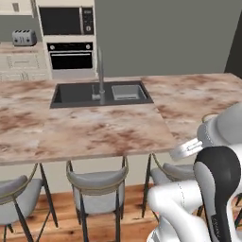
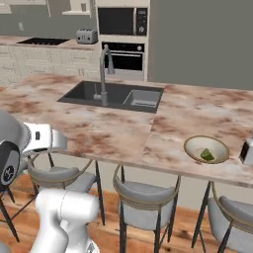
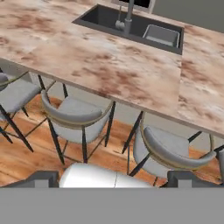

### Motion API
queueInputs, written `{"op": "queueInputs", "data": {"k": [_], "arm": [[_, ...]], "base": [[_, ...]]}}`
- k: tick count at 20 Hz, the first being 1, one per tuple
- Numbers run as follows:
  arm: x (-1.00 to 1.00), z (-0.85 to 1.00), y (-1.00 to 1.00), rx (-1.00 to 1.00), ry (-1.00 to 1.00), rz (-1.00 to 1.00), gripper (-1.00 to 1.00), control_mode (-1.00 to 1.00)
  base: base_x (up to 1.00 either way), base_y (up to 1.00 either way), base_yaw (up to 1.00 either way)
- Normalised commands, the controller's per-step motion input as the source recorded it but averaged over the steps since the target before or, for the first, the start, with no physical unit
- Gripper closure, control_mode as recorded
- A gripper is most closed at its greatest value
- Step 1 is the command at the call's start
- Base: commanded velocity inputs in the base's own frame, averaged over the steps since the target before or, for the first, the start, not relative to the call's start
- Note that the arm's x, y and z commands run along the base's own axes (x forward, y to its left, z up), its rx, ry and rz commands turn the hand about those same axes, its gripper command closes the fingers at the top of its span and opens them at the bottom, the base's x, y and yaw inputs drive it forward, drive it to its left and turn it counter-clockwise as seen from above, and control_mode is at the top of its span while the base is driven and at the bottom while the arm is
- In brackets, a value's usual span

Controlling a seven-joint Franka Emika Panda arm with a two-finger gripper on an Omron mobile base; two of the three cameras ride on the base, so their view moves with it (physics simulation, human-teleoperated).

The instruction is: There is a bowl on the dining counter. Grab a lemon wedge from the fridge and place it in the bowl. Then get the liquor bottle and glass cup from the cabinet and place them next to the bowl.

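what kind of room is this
A home kitchen, rendered rather than real. A long marbled dining counter holds a dark sink with a tall tap, stools are tucked under its edge, and a built-in oven with a microwave above stands behind.

dining counter [image 2: 99, 133] | bowl [image 2: 206, 149] near front edge; lemon wedge [image 2: 207, 155] inside; liquor bottle [image 2: 246, 150] beside bowl

Arm folded low; fingers [image 3: 41, 178] spread wide, holding nothing.
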Motion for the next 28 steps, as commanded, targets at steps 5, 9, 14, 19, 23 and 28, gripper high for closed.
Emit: {"op": "queueInputs", "data": {"k": [5,9,14,19,23,28], "arm": [[0.0,0.0,0.0,0.0,0.0,0.0,-1.0,1.0],[0.0,0.0,0.0,0.0,0.0,0.0,-1.0,1.0],[0.0,0.0,0.0,0.0,0.0,0.0,-1.0,1.0],[0.0,0.0,0.0,0.0,0.0,0.0,-1.0,1.0],[0.0,0.0,0.0,0.0,0.0,0.0,-1.0,1.0],[0.0,0.0,0.0,0.0,0.0,0.0,-1.0,1.0]], "base": [[-0.67,1.0,0.14],[-0.26,1.0,0.14],[-0.01,1.0,0.13],[0.0,1.0,0.12],[0.05,1.0,0.09],[0.15,1.0,0.06]]}}
